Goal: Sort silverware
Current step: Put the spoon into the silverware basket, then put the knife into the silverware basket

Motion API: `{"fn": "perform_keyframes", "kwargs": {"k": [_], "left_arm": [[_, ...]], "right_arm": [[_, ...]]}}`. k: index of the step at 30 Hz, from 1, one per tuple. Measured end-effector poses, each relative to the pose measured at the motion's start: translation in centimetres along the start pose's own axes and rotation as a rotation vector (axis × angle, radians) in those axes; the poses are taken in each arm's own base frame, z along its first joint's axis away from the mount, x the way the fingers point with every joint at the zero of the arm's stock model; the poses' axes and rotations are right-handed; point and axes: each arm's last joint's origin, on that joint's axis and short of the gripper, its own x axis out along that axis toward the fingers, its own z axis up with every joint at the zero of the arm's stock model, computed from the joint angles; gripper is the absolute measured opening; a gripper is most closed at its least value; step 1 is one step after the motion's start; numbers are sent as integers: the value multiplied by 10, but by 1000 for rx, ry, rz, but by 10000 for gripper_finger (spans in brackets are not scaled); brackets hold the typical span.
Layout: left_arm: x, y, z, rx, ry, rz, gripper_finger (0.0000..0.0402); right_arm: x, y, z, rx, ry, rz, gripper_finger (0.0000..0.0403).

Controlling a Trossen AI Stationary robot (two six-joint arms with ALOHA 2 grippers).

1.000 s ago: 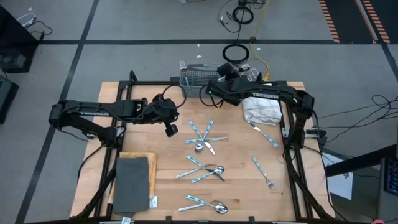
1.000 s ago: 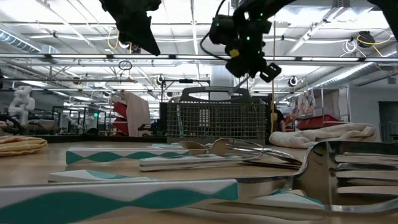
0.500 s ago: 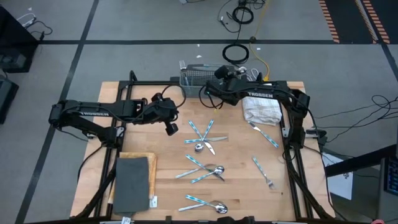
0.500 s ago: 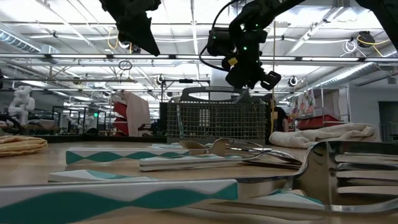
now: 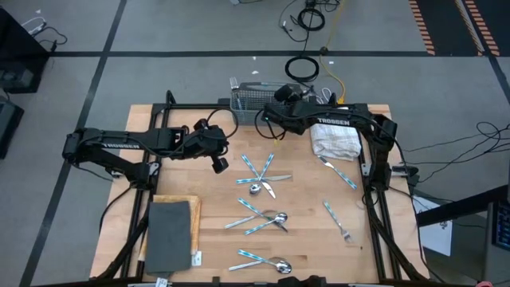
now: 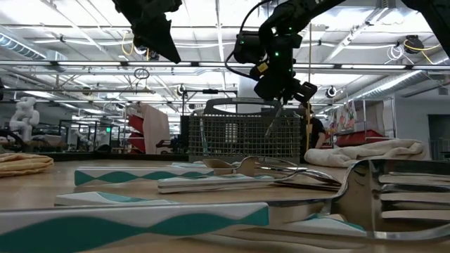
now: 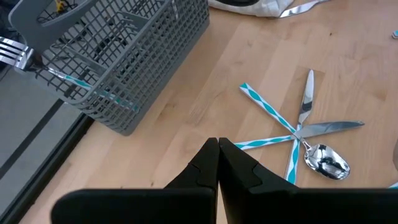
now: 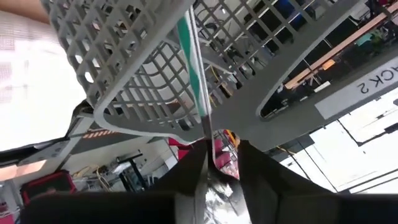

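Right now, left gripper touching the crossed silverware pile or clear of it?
Apart. The left wrist view shows the left gripper, shut, with bare table between it and the crossed silverware pile. The high view agrees.

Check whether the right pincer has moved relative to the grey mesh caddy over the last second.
Yes. The right pincer has dropped toward the grey mesh caddy and now sits just above its rim, with a thin utensil hanging into it.

Wooden table (image 5: 215, 239) carries scattered silverware (image 5: 263, 219) below right gripper (image 5: 275, 97), grey caddy (image 5: 256, 97) under it, cloth (image 5: 335, 142) beside, dark board (image 5: 169, 235) near left gripper (image 5: 220, 165).
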Motion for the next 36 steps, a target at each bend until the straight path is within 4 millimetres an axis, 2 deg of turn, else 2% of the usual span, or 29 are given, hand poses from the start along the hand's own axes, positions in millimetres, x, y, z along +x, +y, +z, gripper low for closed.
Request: {"fn": "perform_keyframes", "kwargs": {"k": [12, 18, 24, 29, 31, 34, 36], "left_arm": [[0, 0, 0, -1, 0, 0, 9], [0, 0, 0, -1, 0, 0, 9], [0, 0, 0, -1, -2, 8, 9], [0, 0, 0, -3, -5, 9, 9], [0, 0, 0, -3, -5, 8, 9], [0, 0, 0, -2, -4, 7, 9], [0, 0, 0, -2, -4, 6, 9]], "right_arm": [[0, 0, 0, 109, -16, 8, 152], [-3, -2, -6, 194, 10, -15, 168], [-16, -9, -29, 393, 14, -64, 169], [-45, -4, -67, 773, -29, -75, 169], [-61, 7, -85, 979, -113, 47, 169], [-77, 27, -106, 1263, -224, 454, 169], [-85, 41, -115, 1336, -237, 690, 169]]}}
